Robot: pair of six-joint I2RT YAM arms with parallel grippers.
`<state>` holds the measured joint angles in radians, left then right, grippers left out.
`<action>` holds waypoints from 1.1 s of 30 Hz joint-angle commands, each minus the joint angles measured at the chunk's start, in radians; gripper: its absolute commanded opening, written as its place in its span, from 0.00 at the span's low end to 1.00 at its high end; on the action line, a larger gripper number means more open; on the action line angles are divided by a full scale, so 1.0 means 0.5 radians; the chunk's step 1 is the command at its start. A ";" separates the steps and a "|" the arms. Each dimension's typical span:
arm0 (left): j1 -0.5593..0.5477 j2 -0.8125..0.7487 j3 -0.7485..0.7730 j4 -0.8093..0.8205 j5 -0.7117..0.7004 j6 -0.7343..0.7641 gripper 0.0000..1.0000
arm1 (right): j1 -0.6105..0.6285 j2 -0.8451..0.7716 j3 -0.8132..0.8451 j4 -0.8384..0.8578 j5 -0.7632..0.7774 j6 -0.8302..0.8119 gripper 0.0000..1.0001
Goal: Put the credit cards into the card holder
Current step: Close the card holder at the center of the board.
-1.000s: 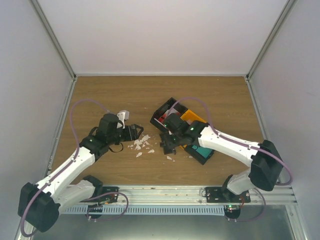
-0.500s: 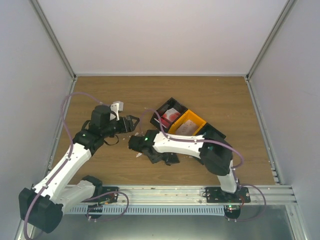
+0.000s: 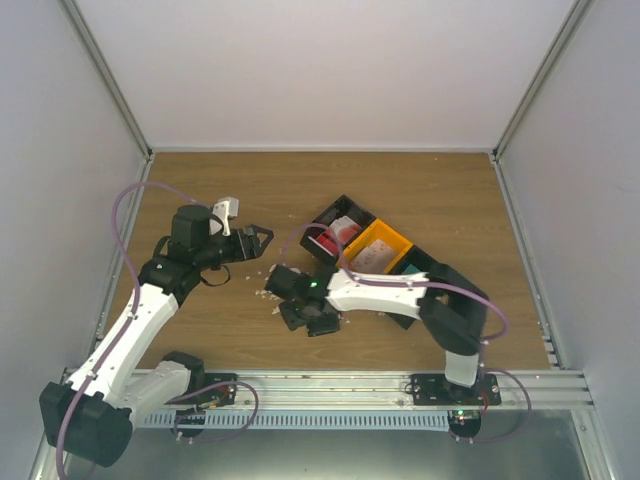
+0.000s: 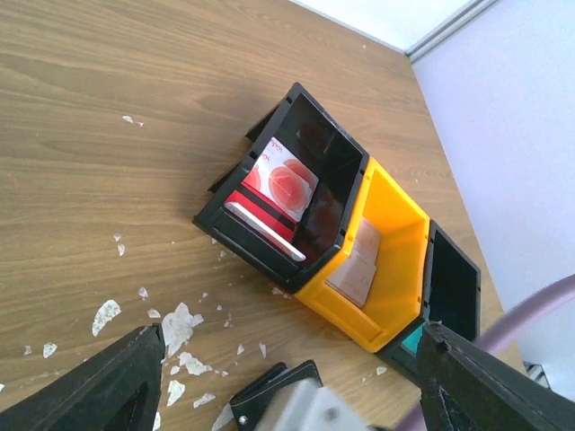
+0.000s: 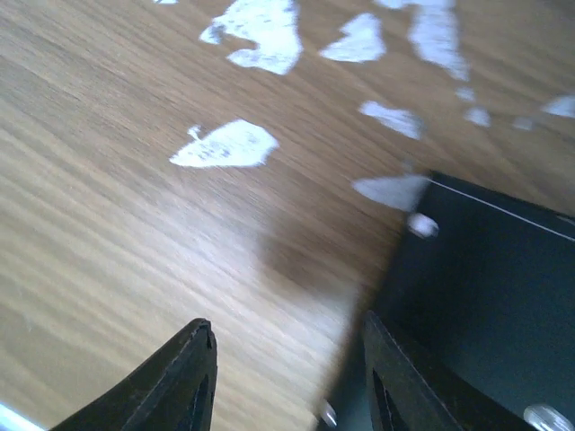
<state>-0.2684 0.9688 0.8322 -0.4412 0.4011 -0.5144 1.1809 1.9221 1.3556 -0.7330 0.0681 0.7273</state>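
Credit cards of thin rectangular plastic are located in a row of three open-top bins, referenced here to the orange plastic bin point(image 4: 395, 224) in the middle. A red-and-white card point(image 4: 283, 184) is seen leaning inside the black plastic bin point(image 4: 310, 126) that touches one side of the orange bin. Pale pinkish-grey cards point(image 4: 355, 265) are stacked inside the orange bin itself. A teal card point(image 4: 411, 340) is partly visible at the second black bin point(image 4: 454, 283) on the opposite side.

The flat black card holder point(image 5: 490, 287) is laid on the brown wood-grain table point(image 3: 220, 180), near the orange bin, to its left and toward the arm bases. Small irregular white scraps point(image 5: 225, 144) are scattered on the wood just beside it.

The right gripper point(image 5: 286, 346) is positioned low over the table, with its jaws partly apart; only bare wood is seen between them, and the holder's edge is at one finger. The left gripper point(image 4: 292, 350) is held above the table, well left of the orange bin, with its jaws spread wide and nothing gripped.
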 commanded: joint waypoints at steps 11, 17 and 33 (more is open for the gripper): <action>-0.049 -0.019 -0.573 0.317 0.381 -0.129 0.76 | -0.383 -0.999 -1.121 0.559 0.005 0.380 0.40; -0.234 0.075 -0.868 0.592 0.466 -0.338 0.75 | -0.410 -0.927 -1.183 0.749 -0.172 0.219 0.31; -0.517 0.690 -0.958 0.877 0.514 -0.418 0.61 | -0.429 -0.714 -1.167 1.104 -0.448 0.050 0.10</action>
<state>-0.5133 1.2537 0.3622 -0.0761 0.6197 -0.7319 0.9707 1.5471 0.7612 -0.2455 -0.1177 0.7738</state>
